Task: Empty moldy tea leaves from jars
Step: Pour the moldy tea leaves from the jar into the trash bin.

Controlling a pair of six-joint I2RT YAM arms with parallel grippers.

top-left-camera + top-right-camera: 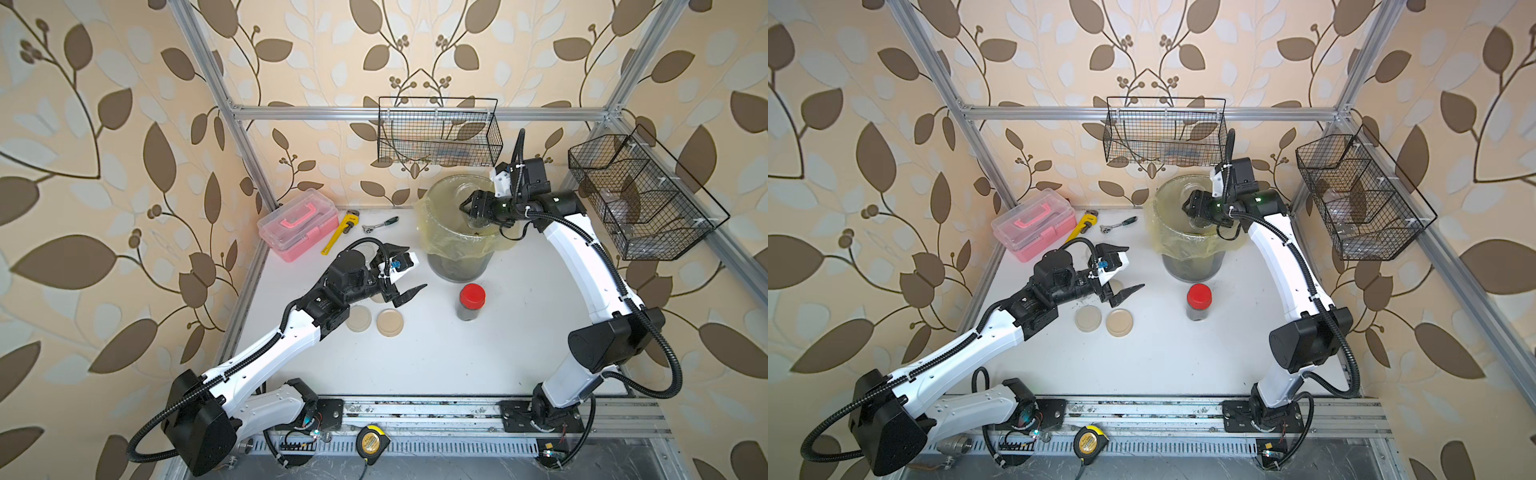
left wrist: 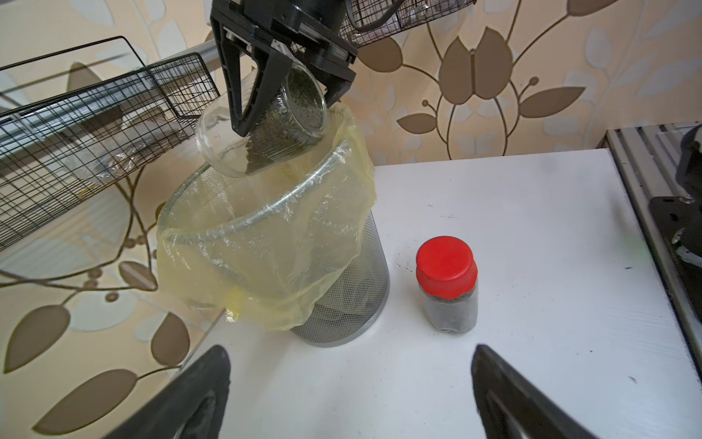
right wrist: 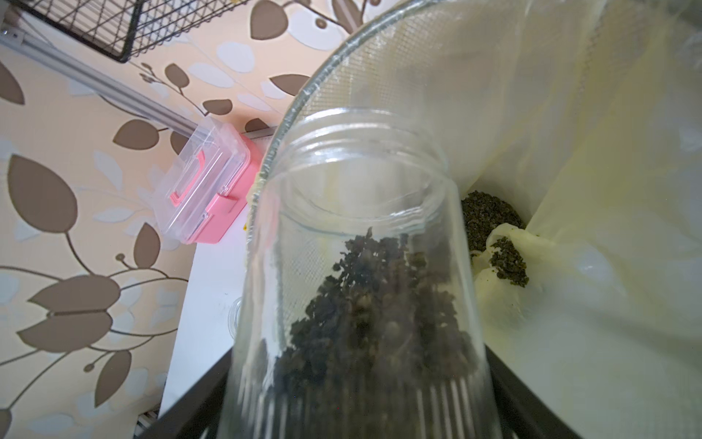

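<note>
**Right gripper tilting an open jar over the lined bin**

In both top views you see the right gripper (image 1: pixel 468 210) over the mesh bin (image 1: pixel 457 266), but what it holds is hard to make out. The left wrist view shows it clamped on an uncapped glass jar (image 2: pixel 228 152), mouth slanted down over the yellowish liner (image 2: pixel 266 266). The tea leaves (image 2: pixel 300 99) are packed toward the jar's base. Only the right wrist view looks inside the bin, where more tea leaves (image 3: pixel 490 216) lie in the liner's folds.

Your left gripper (image 1: pixel 409 270) hangs wide open and empty, facing the red-lidded jar (image 1: pixel 471 302). This jar stands upright and capped, near the bin.

The white tabletop (image 1: pixel 457 365) also carries two beige lids (image 1: pixel 390 322), a pink toolbox (image 1: pixel 297 224), a pipe wrench (image 1: pixel 340 232) and a ratchet (image 1: pixel 380 224). Wire baskets (image 1: pixel 436 133) hang on leaf-patterned wallpaper (image 1: pixel 104 166).
</note>
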